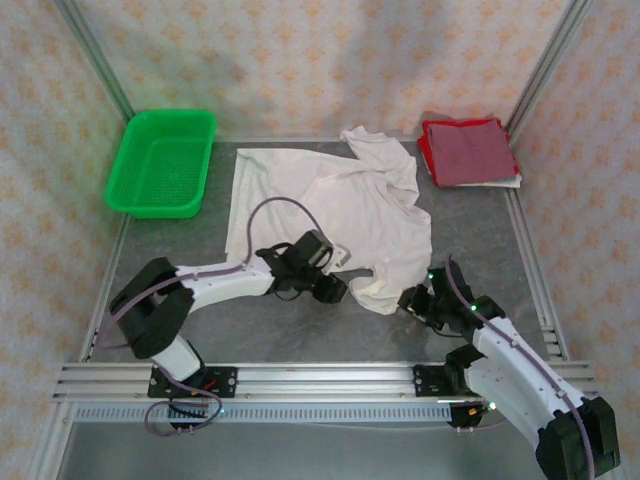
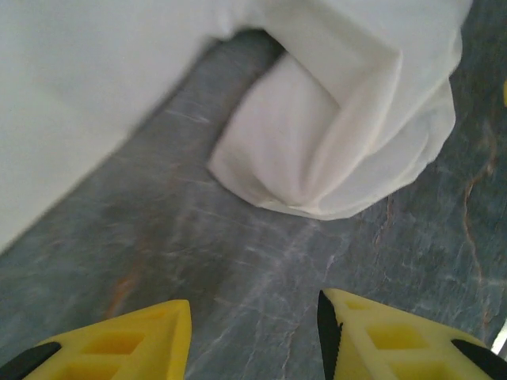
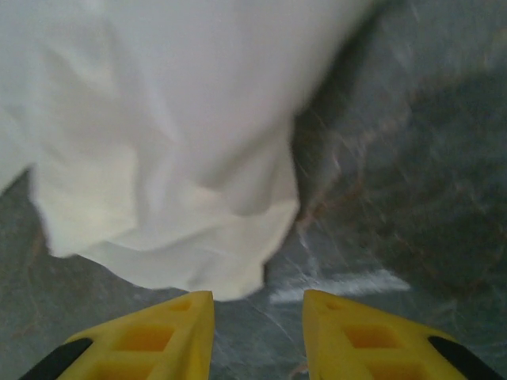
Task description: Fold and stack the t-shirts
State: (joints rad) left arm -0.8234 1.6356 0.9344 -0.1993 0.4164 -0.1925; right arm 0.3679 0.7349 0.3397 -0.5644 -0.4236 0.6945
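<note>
A white t-shirt [image 1: 335, 205] lies rumpled and spread over the middle of the grey table [image 1: 300, 330], no print showing. Its near sleeve [image 2: 348, 134] bunches just ahead of my left gripper [image 2: 253, 328], which is open over bare table. In the top view that left gripper [image 1: 335, 290] sits at the shirt's near edge. My right gripper [image 3: 257, 317] is open too, nothing between its yellow fingers, with the shirt's near corner [image 3: 198, 237] just in front. From above, the right gripper [image 1: 412, 300] is beside that corner. A dark red t-shirt [image 1: 468, 152] lies folded square at the back right.
A green plastic mesh basket [image 1: 162, 162] stands at the back left. Metal frame posts and patterned walls close in the table on three sides, and an aluminium rail [image 1: 320, 378] runs along the near edge.
</note>
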